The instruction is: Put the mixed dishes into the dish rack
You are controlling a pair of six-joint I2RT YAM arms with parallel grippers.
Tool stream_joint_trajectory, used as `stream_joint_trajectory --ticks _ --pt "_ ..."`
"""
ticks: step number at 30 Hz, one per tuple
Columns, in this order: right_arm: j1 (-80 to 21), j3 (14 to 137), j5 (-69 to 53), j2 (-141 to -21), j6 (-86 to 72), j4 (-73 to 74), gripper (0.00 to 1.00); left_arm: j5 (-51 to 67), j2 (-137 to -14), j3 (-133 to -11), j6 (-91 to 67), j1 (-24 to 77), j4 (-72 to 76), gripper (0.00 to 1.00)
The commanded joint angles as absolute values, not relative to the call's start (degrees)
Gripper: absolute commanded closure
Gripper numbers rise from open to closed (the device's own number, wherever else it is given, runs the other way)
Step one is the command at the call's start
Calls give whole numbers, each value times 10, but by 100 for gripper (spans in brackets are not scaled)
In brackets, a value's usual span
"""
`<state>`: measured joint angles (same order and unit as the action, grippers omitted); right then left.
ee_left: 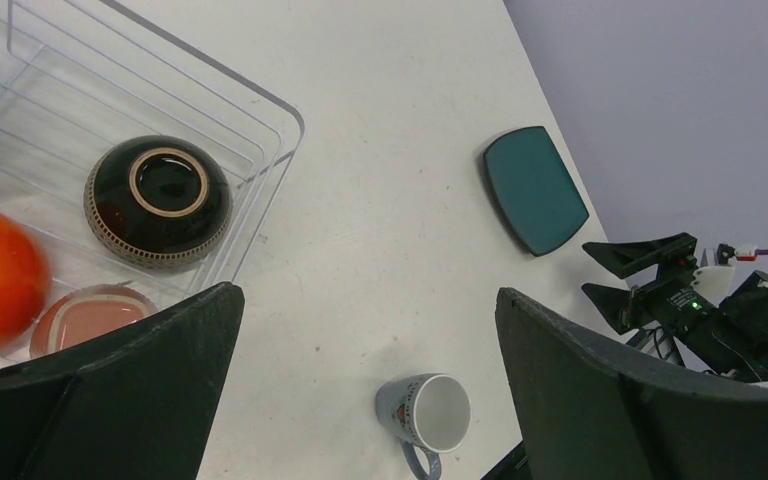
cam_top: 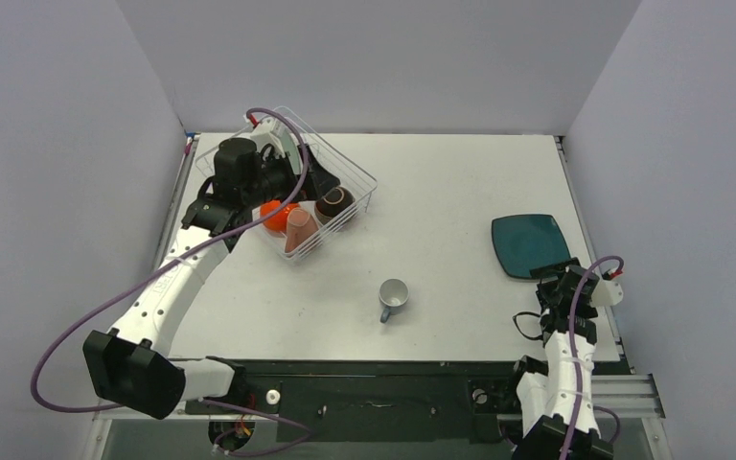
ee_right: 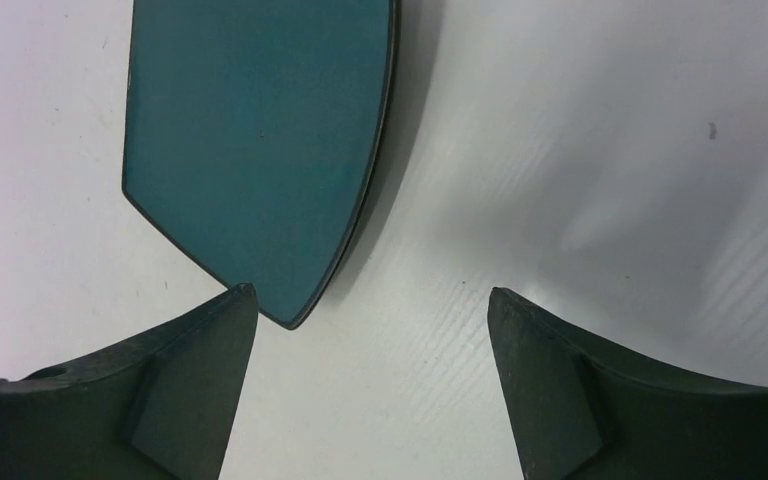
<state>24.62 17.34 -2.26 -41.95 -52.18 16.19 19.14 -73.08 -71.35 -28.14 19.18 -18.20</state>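
The white wire dish rack (cam_top: 359, 172) stands at the back left. In it are the orange-red bowl (cam_top: 273, 215), the pink mug (cam_top: 298, 230), the upturned brown bowl (ee_left: 158, 200) and the upright pale-teal plate (cam_top: 292, 153). My left gripper (ee_left: 365, 295) hangs open and empty above the rack. The grey-blue mug (cam_top: 393, 297) stands upright on the table, mid-front. On the right, the dark-teal plate (ee_right: 260, 130) lies flat. My right gripper (ee_right: 370, 292) is open just short of the plate's near corner, its left fingertip (ee_right: 240, 300) close beside that corner. Nothing is between its fingers.
The table's right edge (cam_top: 575, 220) runs close beside the dark-teal plate. Grey walls close in the left, back and right. A purple cable (cam_top: 105, 307) trails along the left arm. The arm bases and a black rail (cam_top: 374, 383) sit along the near edge.
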Motion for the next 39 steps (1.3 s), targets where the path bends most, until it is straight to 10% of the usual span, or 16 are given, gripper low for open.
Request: stream_joint_trajectory --ticks 1,24,34,39 --pt "268 167 -103 -467 -537 46 20 169 -690 -721 -246 217 -153 3" --pt "327 93 -229 -790 -613 -380 39 143 -659 -715 -228 231 -156 3" --pt "337 100 -272 -965 -671 -545 96 137 -662 -712 -225 231 -156 3" --pt "337 95 -297 -969 -686 -597 100 134 -665 -710 -223 231 -156 3"
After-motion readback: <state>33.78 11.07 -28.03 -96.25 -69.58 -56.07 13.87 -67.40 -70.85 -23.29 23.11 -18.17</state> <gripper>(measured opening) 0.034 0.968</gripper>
